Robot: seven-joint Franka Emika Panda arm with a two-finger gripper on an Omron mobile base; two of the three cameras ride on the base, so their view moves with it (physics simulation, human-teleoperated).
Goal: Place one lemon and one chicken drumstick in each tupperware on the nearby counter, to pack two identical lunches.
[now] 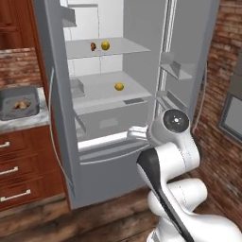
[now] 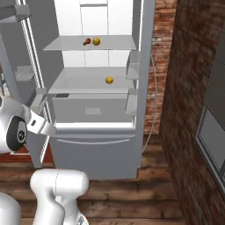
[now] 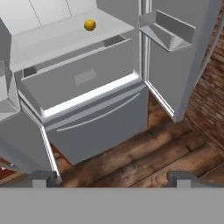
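1. Dark grey tupperware on the counter, at nine o'clock, holds something brownish; contents unclear.
2. Fridge at twelve: upper lemon beside drumstick, lower lemon.
3. Gripper jaws wide, empty; most packing seems left.

lemon on shelf, drumstick above

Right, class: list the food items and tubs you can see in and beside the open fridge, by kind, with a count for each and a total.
Lemons: 2, upper shelf, lower shelf
Chicken drumsticks: 2, upper shelf, inside the tub
Dark grey tupperware on the counter: 1
Total: 5
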